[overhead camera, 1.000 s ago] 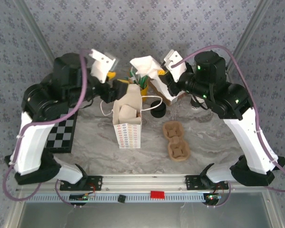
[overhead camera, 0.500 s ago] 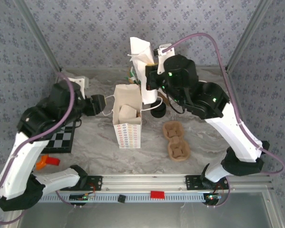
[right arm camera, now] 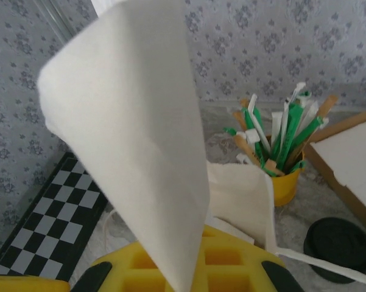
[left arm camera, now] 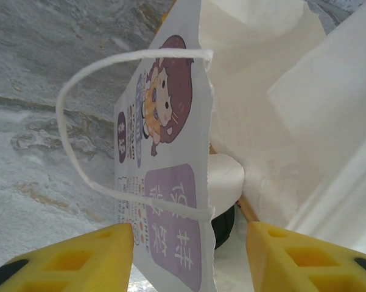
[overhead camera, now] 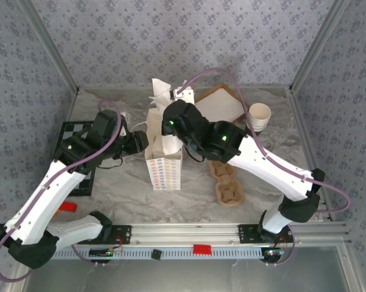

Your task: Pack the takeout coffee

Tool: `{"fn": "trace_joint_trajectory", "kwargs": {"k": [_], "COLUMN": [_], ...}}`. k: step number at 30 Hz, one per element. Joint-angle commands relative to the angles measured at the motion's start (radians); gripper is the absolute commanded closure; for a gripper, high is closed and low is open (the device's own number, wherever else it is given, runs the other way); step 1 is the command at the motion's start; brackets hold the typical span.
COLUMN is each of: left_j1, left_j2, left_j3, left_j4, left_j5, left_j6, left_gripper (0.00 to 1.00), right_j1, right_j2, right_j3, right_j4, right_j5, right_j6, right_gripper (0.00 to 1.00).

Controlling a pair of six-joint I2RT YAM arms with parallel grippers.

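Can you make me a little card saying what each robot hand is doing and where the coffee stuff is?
Left hand: open, a finger on each side of one wall of the paper bag
Right hand: shut on a white napkin, over the bag
Bag: upright, mouth open
Paper cup: far right, outside the bag
Cup carrier: lying flat, right of the bag

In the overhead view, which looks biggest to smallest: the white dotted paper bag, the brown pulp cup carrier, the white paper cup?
1. White dotted paper bag
2. Brown pulp cup carrier, partly under the right arm
3. White paper cup, clearly smallest
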Motion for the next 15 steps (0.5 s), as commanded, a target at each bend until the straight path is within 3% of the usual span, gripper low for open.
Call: {"fn": "trace_joint_trajectory", "kwargs": {"k": [1,4,8,15], "left_j1": [0.013,0.014,0.021,0.026], "left_j2": [-0.010,-0.010,-0.011,0.014], "left_j3": [-0.022,-0.041,-0.065,-0.090], "left_j4": [0.052,0.058,0.073,0.108], "left_j5": [0.036,0.027,0.027,0.045], "left_j6": [-0.025,-0.032,-0.042,-0.062], "left_gripper": [0.51,0.54,0.57,0.61], "right_j1": [0.026,0.029,0.021,0.049], "right_j2": [0.017,0.033,0.045,0.125], "right_j3": [-0.038,-0.078,-0.127,0.087], "right_j4": [0.058,0.041,0.131,0.019], "right_j5": [0.063,0.082,-0.016,-0.009], "right_j6": [0.081,0.108,0.109,0.074], "right_gripper": [1.00,1.00,1.00,1.00]}}
